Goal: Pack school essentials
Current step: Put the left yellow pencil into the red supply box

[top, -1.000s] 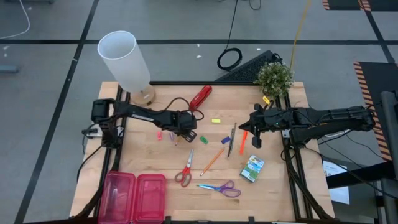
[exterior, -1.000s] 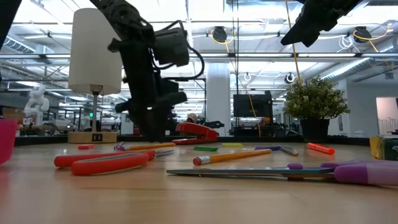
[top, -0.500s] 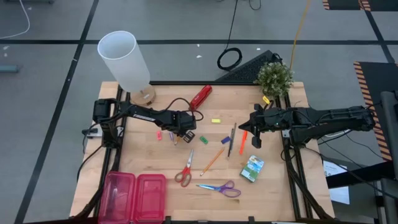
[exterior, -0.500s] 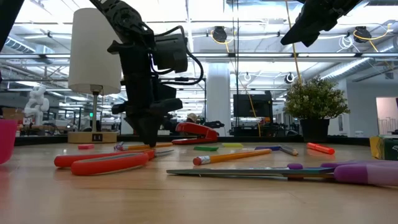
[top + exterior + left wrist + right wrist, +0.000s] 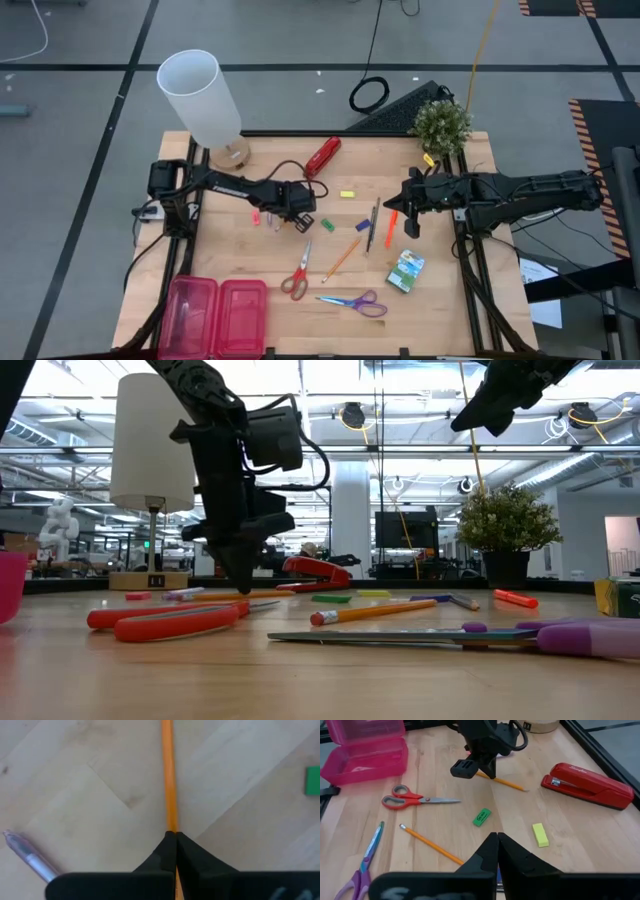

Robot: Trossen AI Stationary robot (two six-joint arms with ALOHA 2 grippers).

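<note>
My left gripper [image 5: 287, 218] stands low over the table's left middle, shut on nothing just above an orange pencil [image 5: 169, 780] that also shows in the right wrist view [image 5: 509, 783]. A clear purple pen [image 5: 29, 861] lies beside it. My right gripper [image 5: 497, 839] is shut on nothing and hangs well above the table's right side [image 5: 412, 228]. Flat on the table lie red-handled scissors [image 5: 297, 272], purple-handled scissors [image 5: 355, 302], a second orange pencil [image 5: 342, 259], thin pens [image 5: 373, 225], small erasers [image 5: 326, 224] and a green crayon box [image 5: 406, 270]. My left gripper's two shut fingers meet above the orange pencil's shaft [image 5: 170, 826], nearer one end than the middle. The fingers come from above, pointing down. The pencil's longer part reaches out along the table to its tip [image 5: 524, 789]. The pencil is not lifted.
An open pink case [image 5: 217, 316] sits at the near left corner. A red stapler [image 5: 322, 155], a white lamp [image 5: 205, 100] and a potted plant [image 5: 441, 125] stand along the far edge. Bare wood lies between the case and the scissors.
My left gripper has shifted a little toward the table's left edge, staying low at the pencil. The right arm has kept still.
</note>
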